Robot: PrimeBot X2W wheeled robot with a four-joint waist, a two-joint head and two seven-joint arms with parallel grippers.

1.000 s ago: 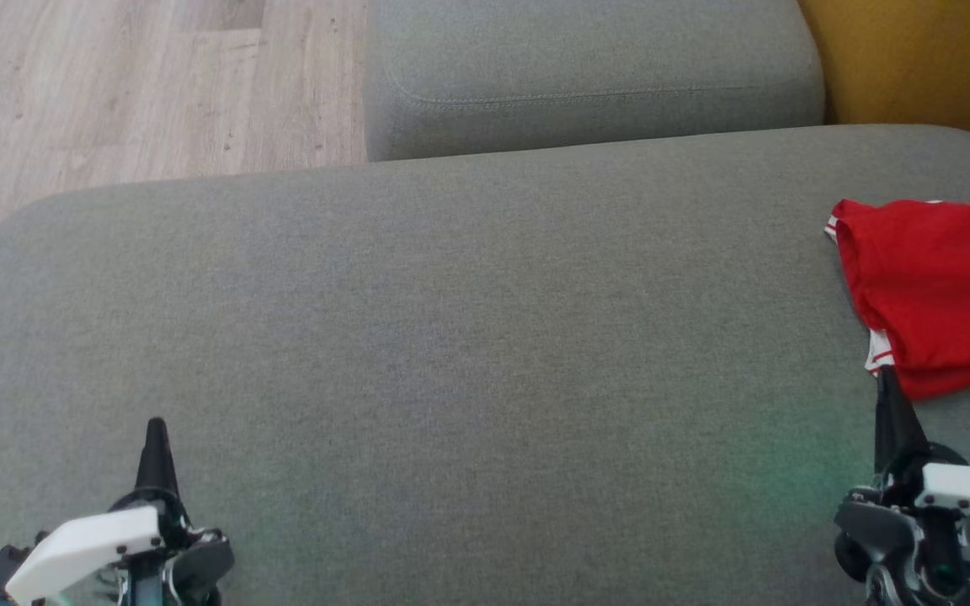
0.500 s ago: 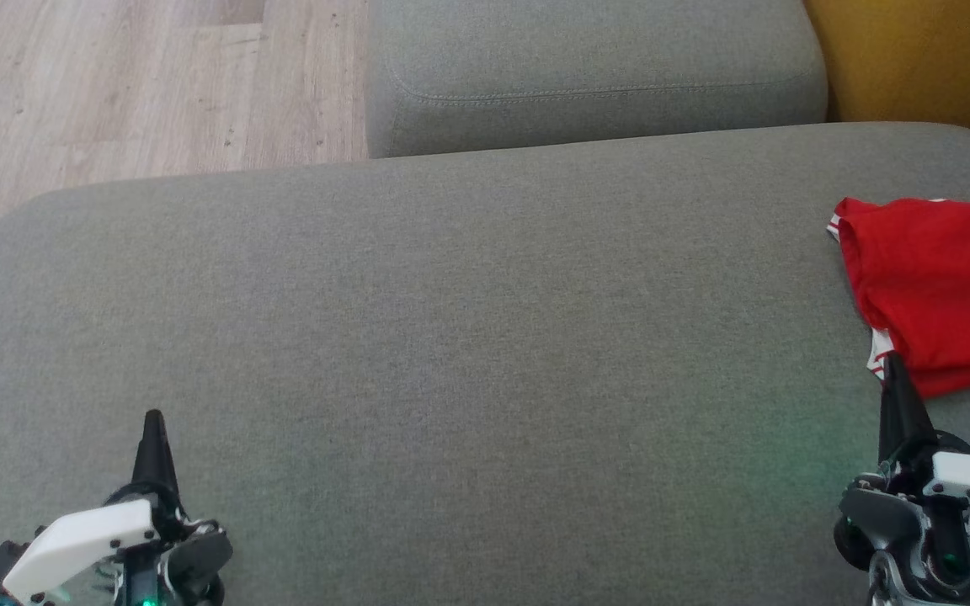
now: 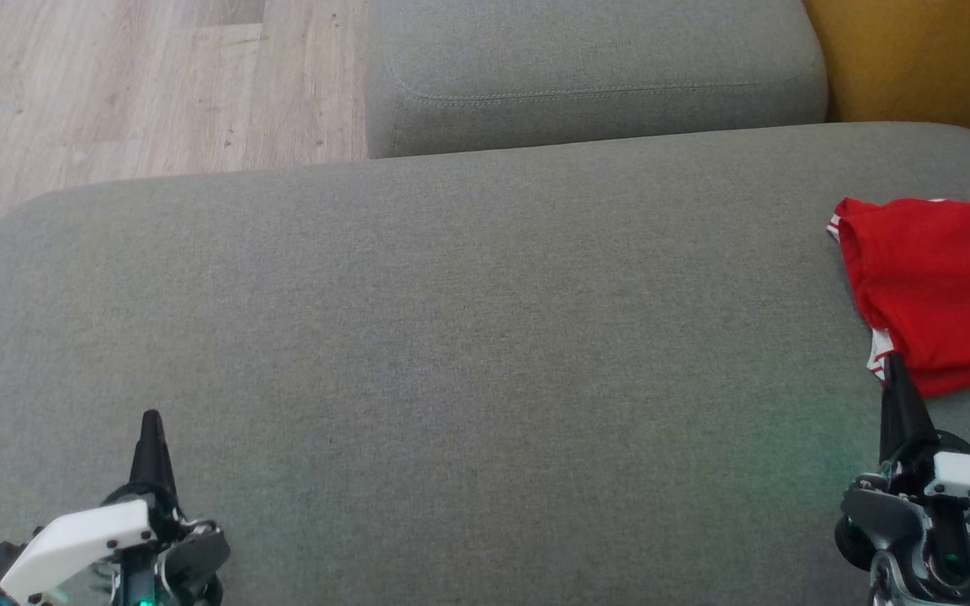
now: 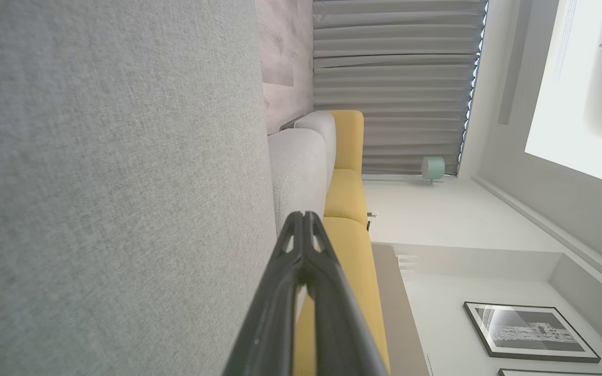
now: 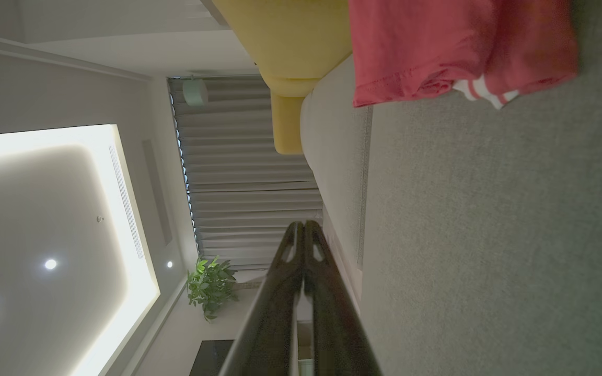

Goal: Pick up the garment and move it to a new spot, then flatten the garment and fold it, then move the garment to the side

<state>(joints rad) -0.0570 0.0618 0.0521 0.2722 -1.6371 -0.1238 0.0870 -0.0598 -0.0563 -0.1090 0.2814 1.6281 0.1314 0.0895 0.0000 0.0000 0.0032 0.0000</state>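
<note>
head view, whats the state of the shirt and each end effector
shirt: lying loosely folded at the right side of the sofa seat, not held
left end effector: shut, empty, over bare seat
right end effector: shut, empty, just short of the shirt

Grey sofa seat [image 3: 451, 295], grey cushion [image 3: 594, 76] behind, wood floor [image 3: 114, 84] left, yellow upholstery [image 3: 923, 59] right.
</note>
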